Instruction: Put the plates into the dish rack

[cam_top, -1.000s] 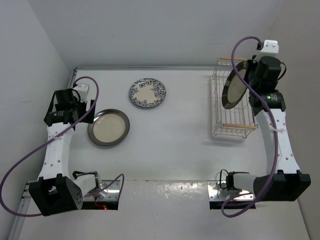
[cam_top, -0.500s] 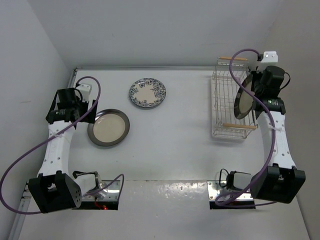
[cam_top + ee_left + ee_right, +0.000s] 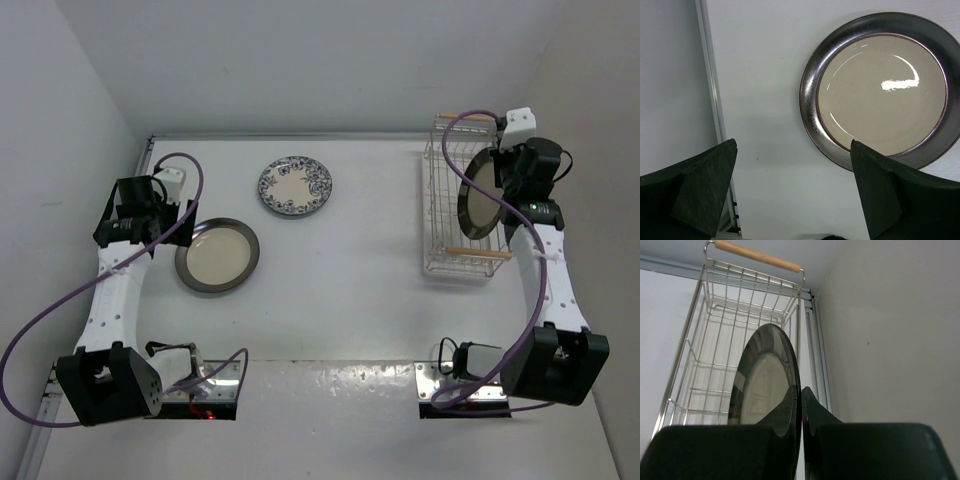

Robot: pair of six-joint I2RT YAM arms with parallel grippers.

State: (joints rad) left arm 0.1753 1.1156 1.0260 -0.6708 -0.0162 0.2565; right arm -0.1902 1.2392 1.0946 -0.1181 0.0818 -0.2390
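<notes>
White tabletop (image 3: 360, 250), plain pale walls on three sides, nothing else in the room to see.

The right pincer (image 3: 799, 390) is clamped tight on the upper rim of the held plate (image 3: 762, 390). Only the fingertips bite, w/ the rim's thin edge between them. That plate stands on edge, slightly tilted, face toward the left, over the dish rack (image 3: 755, 277). Its rim reads dark; the pattern is too blurred to tell. Can't tell whether its lower edge touches the wires yet. The rack sits at the far right corner of the tabletop, one wooden handle (image 3: 757, 255) at its far end.

The left pincer (image 3: 792, 145) is spread wide and empty, hovering near the left edge just beside the grey-brown-rim plate (image 3: 880, 90), which lies flat. The blue floral plate (image 3: 295, 186) lies flat toward the far edge, abt mid-width.

Risks, as I judge them:
- The rim-only pinch leaves a big plate free to swing or slip, esp. if it bumps a wire.
- If the lower edge lands on top of a wire vs. between two, letting go could drop it flat.
- The rack looks light, so a sideways push may slide it.
- The purple cable (image 3: 450, 140) loops over the rack's far end and could snag.
</notes>
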